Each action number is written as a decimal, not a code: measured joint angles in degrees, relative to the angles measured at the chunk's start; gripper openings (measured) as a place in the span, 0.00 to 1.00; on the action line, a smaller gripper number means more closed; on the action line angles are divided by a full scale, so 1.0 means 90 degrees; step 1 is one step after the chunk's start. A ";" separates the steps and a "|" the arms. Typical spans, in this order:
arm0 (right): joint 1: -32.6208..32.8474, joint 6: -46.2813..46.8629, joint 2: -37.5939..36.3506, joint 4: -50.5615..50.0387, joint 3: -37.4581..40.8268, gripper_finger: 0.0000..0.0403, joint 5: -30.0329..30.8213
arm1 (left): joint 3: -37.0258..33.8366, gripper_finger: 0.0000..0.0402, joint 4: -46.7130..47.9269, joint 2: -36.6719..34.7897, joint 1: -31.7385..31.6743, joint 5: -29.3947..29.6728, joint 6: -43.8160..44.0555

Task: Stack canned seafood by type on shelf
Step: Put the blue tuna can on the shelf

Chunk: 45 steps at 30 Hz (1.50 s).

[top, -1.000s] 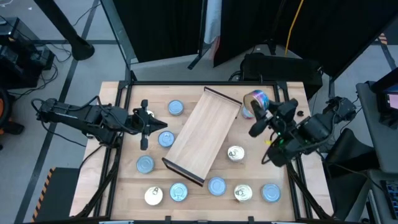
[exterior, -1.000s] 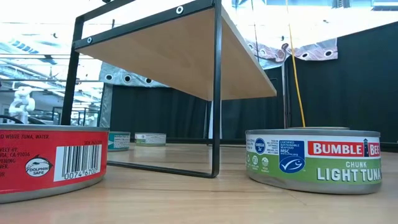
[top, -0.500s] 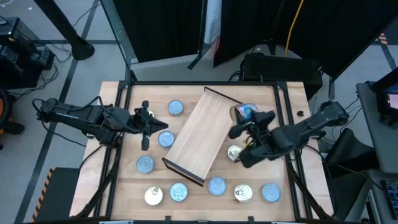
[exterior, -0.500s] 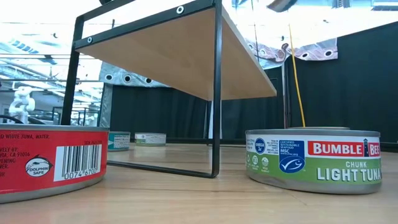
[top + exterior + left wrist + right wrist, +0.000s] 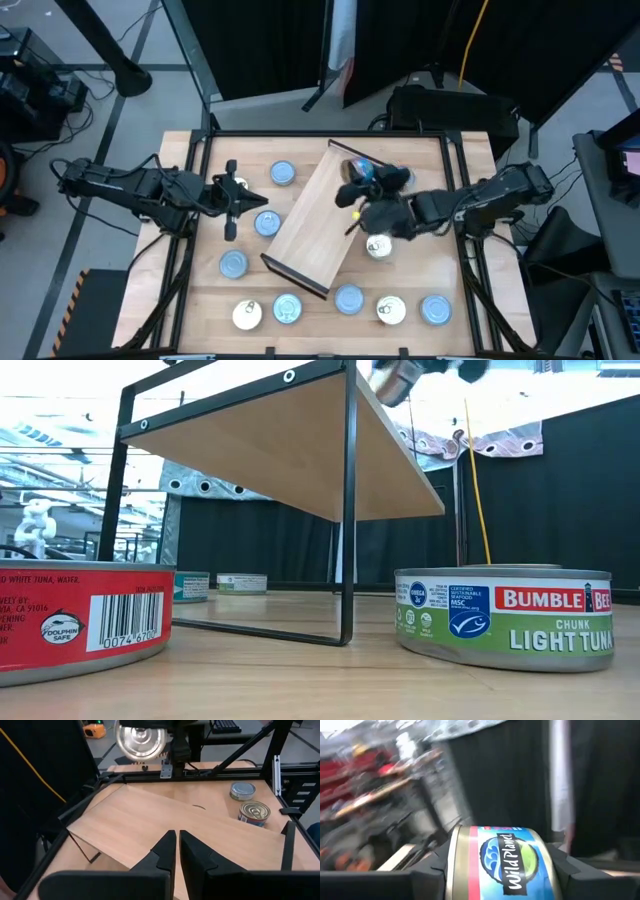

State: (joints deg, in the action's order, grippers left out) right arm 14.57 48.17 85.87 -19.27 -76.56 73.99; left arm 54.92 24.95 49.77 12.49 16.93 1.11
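The shelf point(image 5: 325, 215) lies slantwise across the table's middle, standing on black wire legs point(image 5: 347, 510). Blue-topped tins point(image 5: 283, 173) and cream-topped tins point(image 5: 378, 247) of canned seafood sit on the tabletop around it. My right gripper point(image 5: 372, 180) is shut on a labelled tin point(image 5: 500, 865), in the air over the shelf's far right part. That tin also shows at the low view's top edge point(image 5: 395, 380) and in the left wrist view point(image 5: 141, 737). My left gripper point(image 5: 232, 200) hovers shut and empty left of the shelf, its fingers point(image 5: 177, 847) pointing over the board. My right gripper pinches the tin between its two fingers point(image 5: 427, 870), one on each side, with the labelled side wall point(image 5: 507, 862) turned to the wrist camera. The fingers come about level from the table's right. The tin is lifted clear and on edge, a round silver face point(image 5: 141, 737) toward the table's left.
Tins ring the shelf: three blue-topped on its left, a row of several point(image 5: 348, 298) along the near edge, one cream-topped point(image 5: 378, 247) under my right arm. A black frame point(image 5: 330, 133) borders the table. The board's top is bare wood.
My right gripper has carried the tin from beyond the shelf's far right corner toward the table's left and a little down, to above the shelf's far end. Its wrist has turned a little, keeping the tin on edge. The tins on the table have stayed put.
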 joint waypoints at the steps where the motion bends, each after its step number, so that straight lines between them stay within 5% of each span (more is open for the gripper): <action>1: -0.0105 -0.0619 -0.0073 0.0453 -0.0057 0.45 -0.0478 | -0.0002 0.07 0.0002 -0.0037 0.0001 0.0000 -0.0028; 7: -0.0842 -0.2387 -0.0558 0.1786 -0.0580 0.44 -0.3839 | -0.0005 0.07 0.0004 -0.0383 0.0002 0.0000 -0.0185; 13: -0.1251 -0.2273 -0.1469 0.0912 -0.0821 0.43 -0.5646 | -0.0005 0.07 0.0151 -0.0631 0.0002 -0.0002 -0.0163; 19: -0.1018 -0.2262 -0.1975 -0.0030 -0.0663 0.45 -0.5414 | -0.0007 0.07 0.0325 -0.0612 0.0002 -0.0007 -0.0160; 24: -0.0978 -0.1868 -0.1810 -0.0011 0.0456 0.43 -0.5073 | -0.0007 0.07 0.0357 -0.0526 0.0002 -0.0007 -0.0160; 35: -0.1705 -0.0315 -0.1192 0.5467 0.3945 0.45 -0.5352 | -0.0007 0.07 0.0579 -0.0511 0.0002 -0.0045 -0.0139; 45: -0.1962 0.0529 -0.0896 0.6564 0.4627 0.45 -0.4815 | -0.0007 0.07 0.0571 -0.0514 0.0002 -0.0049 -0.0166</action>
State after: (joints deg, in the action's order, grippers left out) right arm -3.09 52.93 77.80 39.80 -34.92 30.65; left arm 54.85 30.09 45.15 12.51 16.49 -0.38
